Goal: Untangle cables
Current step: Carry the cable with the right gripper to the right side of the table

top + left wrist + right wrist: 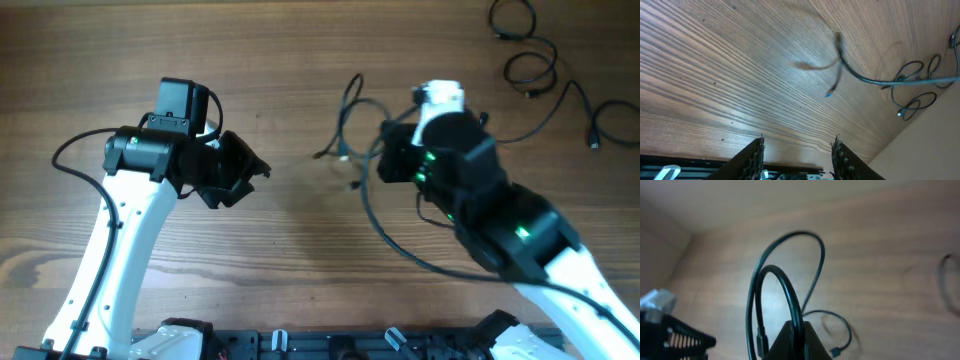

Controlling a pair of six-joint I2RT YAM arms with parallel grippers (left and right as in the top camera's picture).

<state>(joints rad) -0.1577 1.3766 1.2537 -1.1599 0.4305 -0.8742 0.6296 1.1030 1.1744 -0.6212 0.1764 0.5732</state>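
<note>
Overhead view, entry one, the largest item?
— Surface (pixel 280 50): wood-grain, bearing everything listed below.

Entry two?
— Right arm (pixel 500 225): white and black, reaching in from the lower right to the middle of the surface. Left arm (pixel 125 230): same make, reaching up from the lower left, its head turned toward the centre but apart from the other arm.

Entry three, the task's goods?
— Cables (pixel 343 125): thin black cords, crossed and looped at centre, just left of the right arm's head. The long strand sweeping over that arm is the arm's own cable. Judged unsorted. Further cables (pixel 530 90): looped at the far right corner, well apart, touched by neither arm.

Entry four?
— Right fingers (pixel 785 342): clenched on a black loop (pixel 771 268) of the cables, which arches up out of their tips in the right wrist view. Being carried through the air as the arm moves. Left fingers (pixel 754 159): parted, nothing between them, hanging above bare wood; likely readied for a fresh hold.

Smallest entry?
— Plug (pixel 830 93): a cable end ahead of the left fingers, seemingly off the wood, its shadow beside it. Blurred, and the tip looks pale blue. It is the nearest free end, so a fair candidate for the next grasp.
</note>
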